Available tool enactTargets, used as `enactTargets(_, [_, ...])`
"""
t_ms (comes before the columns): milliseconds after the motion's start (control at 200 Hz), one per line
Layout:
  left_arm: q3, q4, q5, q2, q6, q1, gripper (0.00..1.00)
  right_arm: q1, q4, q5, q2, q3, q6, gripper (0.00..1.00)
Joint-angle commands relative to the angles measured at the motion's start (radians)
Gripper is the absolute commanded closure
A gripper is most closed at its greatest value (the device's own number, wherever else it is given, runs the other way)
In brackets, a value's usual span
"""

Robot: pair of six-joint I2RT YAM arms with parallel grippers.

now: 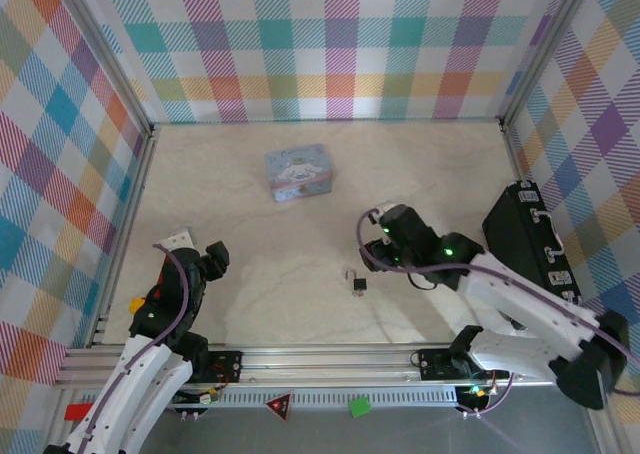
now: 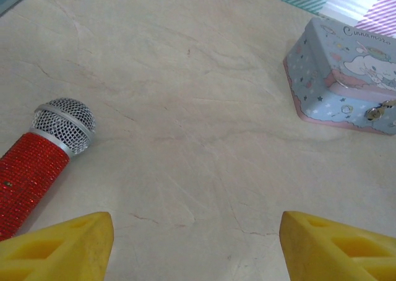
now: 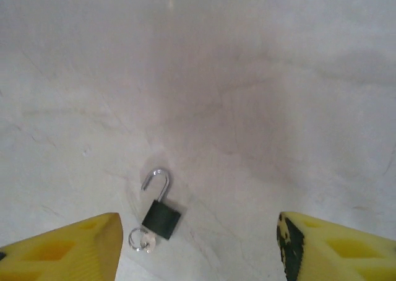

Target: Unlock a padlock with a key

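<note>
**Spread wide above a padlock with the shackle swung out**

Looking down past the right gripper (image 3: 198,247), spread and pinching nothing, onto the padlock (image 3: 161,216), flat on the table (image 3: 247,77) near the front edge. Shackle free at one end, so probably unlocked. Key (image 3: 141,238) touching the lock's bottom edge; in the keyhole or just beside it, cannot tell. Hovering above the table is the left gripper (image 2: 198,247), likewise spread and empty, near a microphone (image 2: 43,157), likely out of the way on purpose. Blue tin (image 2: 346,77) lid down; contents hidden.
</note>
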Motion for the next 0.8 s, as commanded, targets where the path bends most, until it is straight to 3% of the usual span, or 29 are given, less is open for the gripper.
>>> enactTargets(0, [0.047,0.047,-0.054,0.018,-0.004,0.009,0.25,0.007,0.138,0.084,-0.116,-0.060,-0.033,0.20])
enactTargets(55, [0.061,0.062,-0.077,0.033,-0.004,0.010,0.14,0.007,0.185,0.111,-0.181,-0.098,-0.045,0.10])
enactTargets(80, [0.065,0.071,-0.087,0.042,-0.004,0.010,0.02,0.007,0.208,0.121,-0.209,-0.118,-0.052,0.06])
enactTargets(95, [0.069,0.076,-0.093,0.046,-0.002,0.009,0.00,0.007,0.221,0.126,-0.224,-0.130,-0.058,0.03])
enactTargets(115, [0.073,0.081,-0.102,0.054,-0.002,0.010,0.00,0.008,0.238,0.133,-0.243,-0.143,-0.064,0.00])
enactTargets(345, [0.118,0.103,-0.252,0.165,-0.004,0.010,0.00,0.006,0.349,0.206,-0.382,-0.268,-0.131,0.01])
enactTargets(540, [0.089,0.273,-0.374,0.248,0.051,0.010,0.00,0.004,0.445,0.298,-0.387,-0.373,-0.223,0.01])
enactTargets(605, [0.054,0.405,-0.411,0.287,0.107,0.010,0.00,0.003,0.478,0.339,-0.378,-0.402,-0.237,0.01])
enactTargets(710, [0.068,0.445,-0.620,0.398,0.099,0.010,0.00,-0.013,0.471,0.403,-0.348,-0.417,-0.235,0.01])
enactTargets(795, [0.085,0.518,-0.667,0.501,0.164,0.012,0.00,-0.038,0.443,0.454,-0.315,-0.418,-0.227,0.01])
